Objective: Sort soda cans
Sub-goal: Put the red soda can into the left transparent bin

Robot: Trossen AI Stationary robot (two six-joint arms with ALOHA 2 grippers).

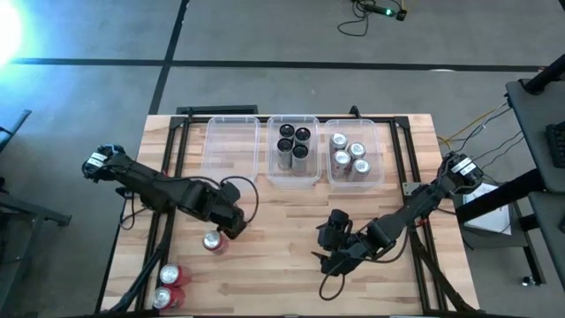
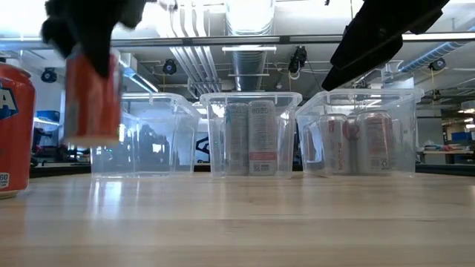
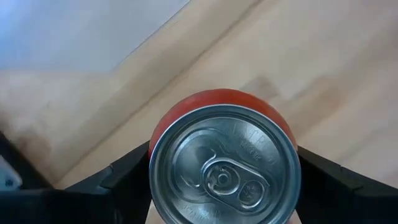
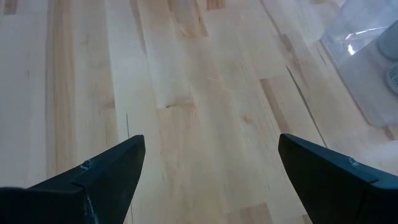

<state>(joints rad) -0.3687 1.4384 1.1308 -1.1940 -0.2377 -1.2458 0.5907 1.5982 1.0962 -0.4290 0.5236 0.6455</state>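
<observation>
A red soda can [image 3: 224, 168] with a silver top sits between the fingers of my left gripper [image 1: 222, 230], which is shut on it over the table's left half. In the low view the can [image 2: 93, 96] hangs above the wood. Two more red cans [image 1: 168, 284] stand at the near left corner. The middle clear bin [image 1: 293, 174] holds grey cans with black tops [image 1: 293, 146]. The right bin [image 1: 355, 179] holds silver cans [image 1: 350, 155]. The left bin [image 1: 231, 146] has nothing in it. My right gripper [image 4: 211, 174] stands open over bare wood near the front. My left gripper pinches the red can's side wall [image 3: 155, 134] just under the top rim, one finger [image 3: 127, 174] on each side. The fingers come from above, pointing steeply down. The can hangs upright below them, its bottom [image 2: 93, 139] clear of the table.
The three clear bins stand in a row along the far edge. A red can [image 2: 11, 130] stands close to the low camera on the left. Bare wood [image 1: 282, 238] lies between the two grippers.
</observation>
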